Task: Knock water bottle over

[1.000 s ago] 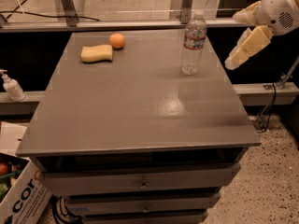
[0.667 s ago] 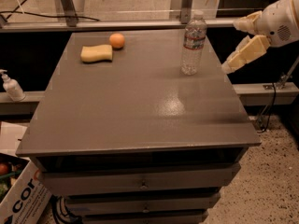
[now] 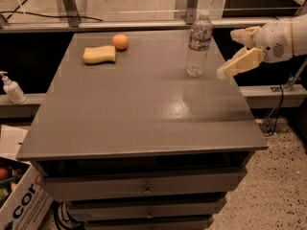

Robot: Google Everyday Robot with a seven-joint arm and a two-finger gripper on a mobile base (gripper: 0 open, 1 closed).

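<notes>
The water bottle (image 3: 199,44) is clear ribbed plastic with a white cap and a red-and-white label band. It stands upright on the grey table (image 3: 144,114), near the far right edge. My gripper (image 3: 232,51) comes in from the right at bottle height, just right of the bottle and apart from it. Its two cream fingers (image 3: 242,63) are spread open and hold nothing.
An orange (image 3: 120,41) and a yellow sponge (image 3: 100,54) lie at the table's far left. A small white pump bottle (image 3: 12,88) stands on a ledge to the left. A cardboard box (image 3: 19,210) sits on the floor at lower left. Drawers are under the tabletop.
My gripper has moved left, closer to the water bottle. The bottle, orange and sponge have not moved.
</notes>
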